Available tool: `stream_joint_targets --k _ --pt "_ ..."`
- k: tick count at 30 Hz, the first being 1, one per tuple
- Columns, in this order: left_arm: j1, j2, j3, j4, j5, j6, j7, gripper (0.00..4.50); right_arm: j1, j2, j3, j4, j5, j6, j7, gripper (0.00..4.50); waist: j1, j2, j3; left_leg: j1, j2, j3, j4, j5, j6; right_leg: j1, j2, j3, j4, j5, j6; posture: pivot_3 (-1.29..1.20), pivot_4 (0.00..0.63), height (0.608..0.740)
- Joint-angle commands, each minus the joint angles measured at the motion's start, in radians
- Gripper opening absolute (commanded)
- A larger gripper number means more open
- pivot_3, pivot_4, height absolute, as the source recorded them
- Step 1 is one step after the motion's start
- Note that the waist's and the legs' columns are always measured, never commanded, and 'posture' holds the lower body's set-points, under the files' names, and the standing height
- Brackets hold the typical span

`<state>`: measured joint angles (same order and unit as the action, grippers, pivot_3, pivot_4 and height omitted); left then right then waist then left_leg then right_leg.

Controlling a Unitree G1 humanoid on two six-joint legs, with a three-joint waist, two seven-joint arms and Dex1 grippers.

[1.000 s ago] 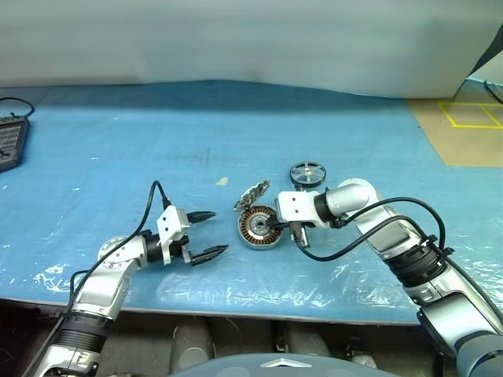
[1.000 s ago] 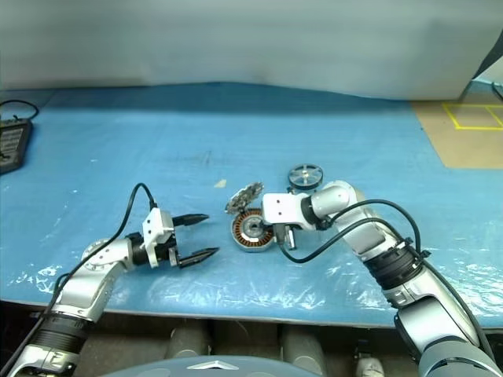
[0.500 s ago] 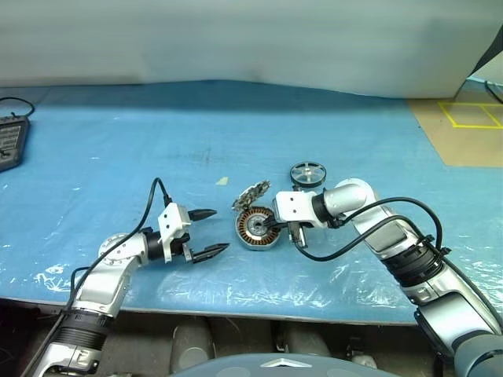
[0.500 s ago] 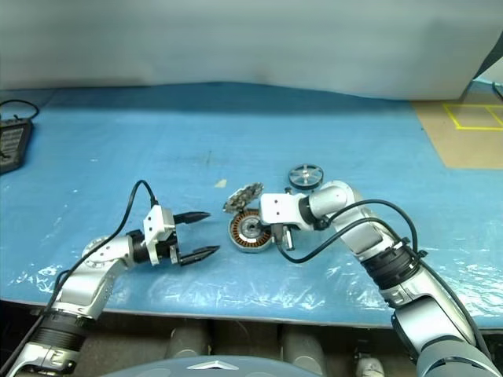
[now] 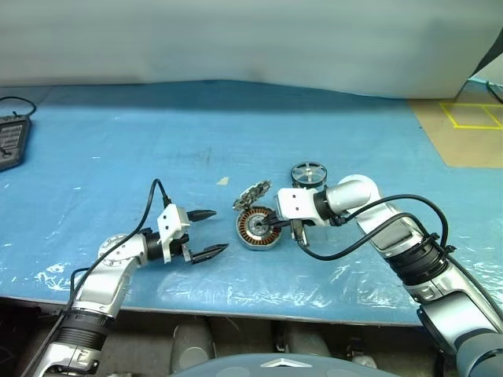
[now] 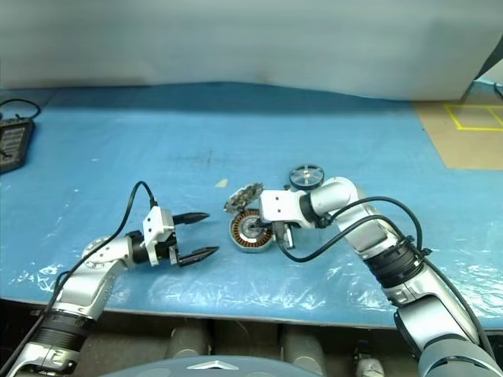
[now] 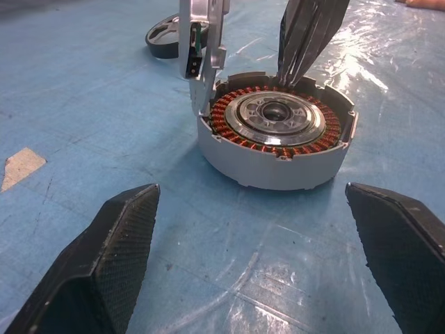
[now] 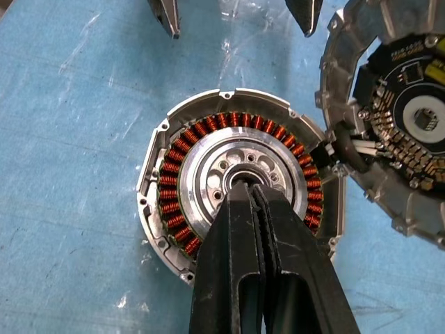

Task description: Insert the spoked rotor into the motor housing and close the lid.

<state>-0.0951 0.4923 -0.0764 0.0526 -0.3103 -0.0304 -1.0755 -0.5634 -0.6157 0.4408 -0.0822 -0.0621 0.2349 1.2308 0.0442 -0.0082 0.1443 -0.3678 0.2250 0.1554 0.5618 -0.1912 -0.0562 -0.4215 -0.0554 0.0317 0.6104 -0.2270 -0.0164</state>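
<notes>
The motor housing (image 5: 253, 228), a silver cup with copper windings (image 8: 174, 188), lies open on the blue table. Its toothed lid (image 5: 251, 194) stands tilted at the far rim, and its inner face (image 8: 410, 118) shows a circuit board. The spoked rotor (image 5: 308, 173) lies flat behind my right wrist, apart from the housing. My right gripper (image 8: 249, 189) is shut, and its tips rest on the housing's central hub. My left gripper (image 5: 218, 231) is open and holds nothing, a short way to the left of the housing and pointing at it (image 7: 278, 132).
A black device (image 5: 11, 143) with a cable sits at the table's far left edge. A small tan scrap (image 5: 222, 181) lies behind the lid. Brown floor with yellow tape (image 5: 465, 126) shows at the back right. The table's front edge runs just below both arms.
</notes>
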Motion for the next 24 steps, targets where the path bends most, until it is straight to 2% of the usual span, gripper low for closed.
stream_joint_targets --k 1,16,24 --pt "0.006 0.001 0.006 0.006 -0.004 -0.032 -0.008 4.50 -0.007 0.019 0.004 0.021 -0.005 -0.025 -0.019 0.02 -0.001 0.000 0.000 0.000 0.000 0.000 0.000 0.000 0.000 0.000 0.000 0.000 0.000 0.000 0.000 0.00 0.150 0.740" --pt "0.007 -0.003 0.004 0.046 0.002 -0.073 -0.010 4.50 0.011 0.049 0.042 0.208 -0.054 -0.139 -0.039 0.02 0.000 0.000 0.000 0.002 0.000 0.000 0.001 0.000 0.000 0.002 0.000 0.000 0.001 0.000 0.000 0.00 0.150 0.740" --pt "0.009 0.002 0.001 -0.023 -0.008 -0.022 0.011 4.50 0.050 0.044 0.063 0.277 -0.069 -0.158 -0.036 0.02 0.002 0.000 0.000 0.016 0.000 0.000 0.000 -0.002 0.004 0.017 -0.002 0.000 -0.002 -0.001 0.000 0.00 0.150 0.740"
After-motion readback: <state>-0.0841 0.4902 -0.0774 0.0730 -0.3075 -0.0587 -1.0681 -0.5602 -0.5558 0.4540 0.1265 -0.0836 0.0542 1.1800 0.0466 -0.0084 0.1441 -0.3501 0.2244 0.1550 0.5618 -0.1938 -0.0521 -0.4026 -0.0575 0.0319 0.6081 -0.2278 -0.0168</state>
